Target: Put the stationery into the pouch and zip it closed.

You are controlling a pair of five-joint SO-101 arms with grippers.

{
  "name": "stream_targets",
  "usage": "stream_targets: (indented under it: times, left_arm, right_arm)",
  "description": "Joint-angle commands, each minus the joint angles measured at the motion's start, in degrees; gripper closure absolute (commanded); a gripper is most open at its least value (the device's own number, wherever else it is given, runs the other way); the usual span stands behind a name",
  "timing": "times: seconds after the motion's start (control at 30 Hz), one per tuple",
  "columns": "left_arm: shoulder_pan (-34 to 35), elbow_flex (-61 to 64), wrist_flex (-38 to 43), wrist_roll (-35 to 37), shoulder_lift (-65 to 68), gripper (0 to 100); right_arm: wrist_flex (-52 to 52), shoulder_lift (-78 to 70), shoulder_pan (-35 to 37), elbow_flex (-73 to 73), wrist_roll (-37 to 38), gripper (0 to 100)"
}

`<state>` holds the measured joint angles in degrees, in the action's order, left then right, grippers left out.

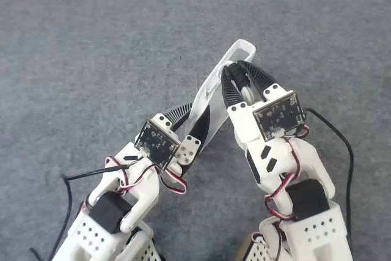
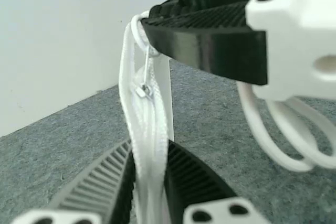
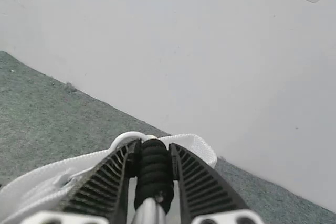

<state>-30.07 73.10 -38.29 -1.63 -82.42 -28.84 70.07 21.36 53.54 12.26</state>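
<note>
Pouch (image 1: 211, 93) white, held aloft, left claw (image 2: 149, 156) clamped on it, right claw (image 3: 153, 148) gripping zipper pull

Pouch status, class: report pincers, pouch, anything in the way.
Left pincer shut on white pouch, pouch held off the table. Right pincer shut on zipper pull, at the pouch's top end. No obstruction seen.

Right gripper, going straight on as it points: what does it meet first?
Likely the looped end of the white fabric pouch, just past the right gripper, shut on the zipper pull's black-sleeved white cord; depth unclear.
</note>
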Motion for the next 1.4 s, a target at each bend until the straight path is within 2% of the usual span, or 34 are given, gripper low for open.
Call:
stream_targets:
  times: [0.0, 0.2, 0.57, 0.8, 1.37]
  left_arm:
    - [0.8, -0.9, -2.4, -0.2, -0.3, 99]
    - [0.9, -1.1, -3.5, -0.2, -0.3, 99]
    - [0.9, -1.1, -3.7, -0.4, -0.3, 99]
    - [0.9, -1.1, -3.7, -0.4, -0.3, 99]
    - [0.9, -1.1, -3.7, -0.3, -0.3, 99]
  right_arm:
    - [2.7, -0.5, -5.8, -1.3, -1.4, 99.2]
    - [5.7, -2.7, -9.5, -1.9, -4.0, 99.2]
    - [11.8, -8.6, -9.7, -1.9, -5.3, 99.2]
    - [17.2, -12.5, -13.5, -1.9, -8.4, 99.2]
    - [24.2, -21.7, -15.8, -3.2, -8.5, 99.2]
